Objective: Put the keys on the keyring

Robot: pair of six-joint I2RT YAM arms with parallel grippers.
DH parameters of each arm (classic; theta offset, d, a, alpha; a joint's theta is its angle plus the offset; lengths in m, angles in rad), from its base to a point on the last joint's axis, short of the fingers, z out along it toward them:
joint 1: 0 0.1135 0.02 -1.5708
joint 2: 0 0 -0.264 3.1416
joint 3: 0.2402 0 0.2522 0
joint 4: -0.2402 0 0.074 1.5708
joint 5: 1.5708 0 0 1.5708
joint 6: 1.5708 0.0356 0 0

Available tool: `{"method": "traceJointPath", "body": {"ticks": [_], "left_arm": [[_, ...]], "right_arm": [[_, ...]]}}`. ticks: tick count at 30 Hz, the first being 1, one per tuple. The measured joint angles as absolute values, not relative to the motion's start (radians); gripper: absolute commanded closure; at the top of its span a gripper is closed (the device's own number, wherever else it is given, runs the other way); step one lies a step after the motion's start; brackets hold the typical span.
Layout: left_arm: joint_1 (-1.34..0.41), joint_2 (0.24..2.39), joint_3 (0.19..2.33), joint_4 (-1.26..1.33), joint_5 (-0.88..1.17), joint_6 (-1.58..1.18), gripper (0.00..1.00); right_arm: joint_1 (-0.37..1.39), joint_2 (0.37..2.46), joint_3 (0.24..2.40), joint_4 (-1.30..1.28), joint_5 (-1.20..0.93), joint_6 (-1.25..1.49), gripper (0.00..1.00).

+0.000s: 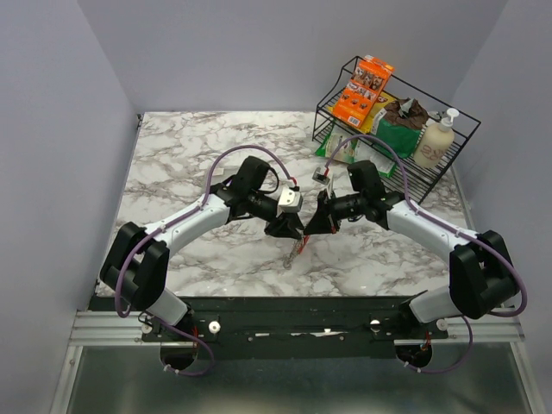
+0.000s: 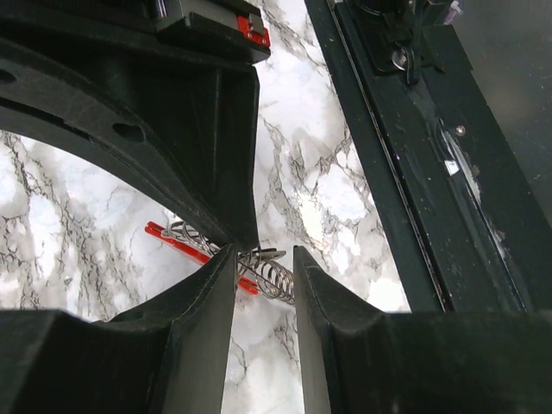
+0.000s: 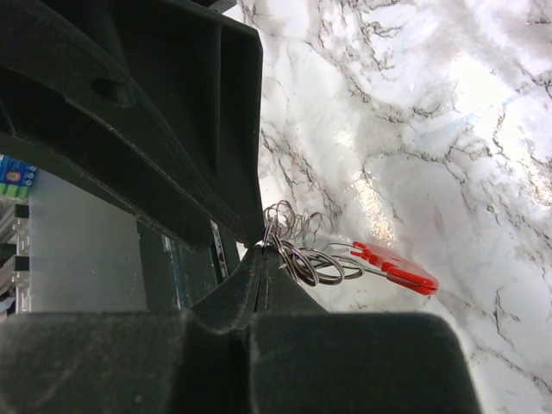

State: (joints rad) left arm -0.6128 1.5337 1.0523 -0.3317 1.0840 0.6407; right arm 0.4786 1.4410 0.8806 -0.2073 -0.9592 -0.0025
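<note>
The keyring [image 1: 296, 250], silver rings joined to a bright red strip [image 3: 397, 268], hangs over the marble between both grippers. My right gripper [image 3: 263, 250] is shut, pinching one wire ring at its tips, with the rest of the ring coil [image 3: 304, 259] dangling beside it. My left gripper [image 2: 263, 254] meets it from the other side. Its jaws stand a narrow gap apart, and the ring coil [image 2: 278, 274] fills that gap at the tips. A small flat metal piece [image 2: 269, 254] lies atop the coil; whether it is one of the keys I cannot tell.
A black wire rack [image 1: 390, 142] stands at the back right with an orange box [image 1: 363, 89], a green bag and a pump bottle [image 1: 435, 138]. My right wrist camera is held above the marble near it. The dark base rail [image 2: 405, 172] runs along the near edge.
</note>
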Motion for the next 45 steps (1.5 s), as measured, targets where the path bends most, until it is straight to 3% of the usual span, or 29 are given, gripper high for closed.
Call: {"method": "traceJointPath", "body": {"ticks": [17,31,40,45], "left_arm": [[-0.614,1.528,1.047,-0.254,1.063,0.612,0.59],[-0.611,1.535,1.047,-0.301,1.063,0.686,0.66],[-0.61,1.535,1.047,-0.329,1.063,0.715,0.79],[-0.61,1.537,1.052,-0.335,1.063,0.722,0.96]], "right_arm": [[0.485,1.443,0.881,-0.206,-0.953,-0.005,1.0],[0.485,1.444,0.881,-0.208,-0.955,-0.005,1.0],[0.485,1.444,0.881,-0.213,-0.96,-0.005,1.0],[0.486,1.444,0.881,-0.22,-0.961,-0.004,0.98]]}}
